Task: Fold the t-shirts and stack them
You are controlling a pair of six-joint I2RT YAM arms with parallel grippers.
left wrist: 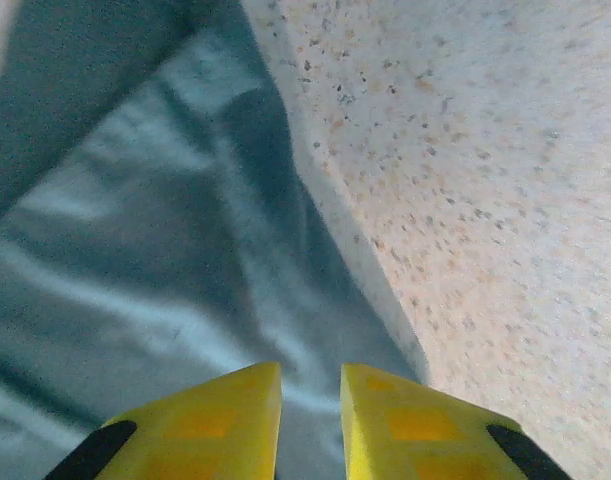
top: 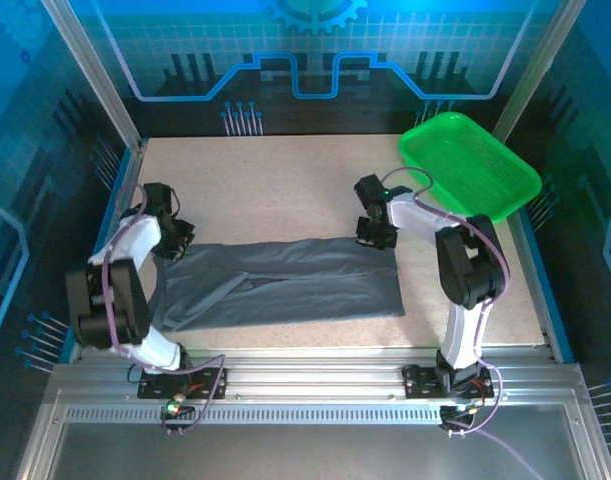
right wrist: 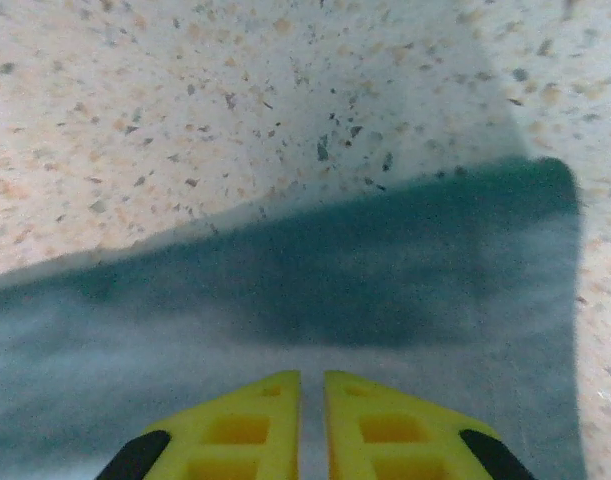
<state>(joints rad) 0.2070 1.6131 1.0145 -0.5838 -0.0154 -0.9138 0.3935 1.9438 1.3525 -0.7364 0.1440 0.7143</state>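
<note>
One t-shirt (top: 285, 285) lies on the speckled table (top: 285, 180), spread as a long dark grey band from left to right, with creases showing in its left half. The left gripper (top: 175, 238) sits at the band's far left corner and the right gripper (top: 377, 236) at its far right corner, each low over the cloth's far edge. In the wrist views the yellow fingers (left wrist: 225, 420) of each stand nearly together with just a narrow slit and cloth beneath the tips; whether either one is actually pinching the fabric I cannot tell. The green tray (top: 465, 160) sits at the table's far right, apart from the shirt. This reads as the folding step, partway through, since the shirt looks halved lengthwise. The next move probably calls for both grippers to pinch their corners firmly and carry them evenly, so the cloth folds without skewing or dragging.
</note>
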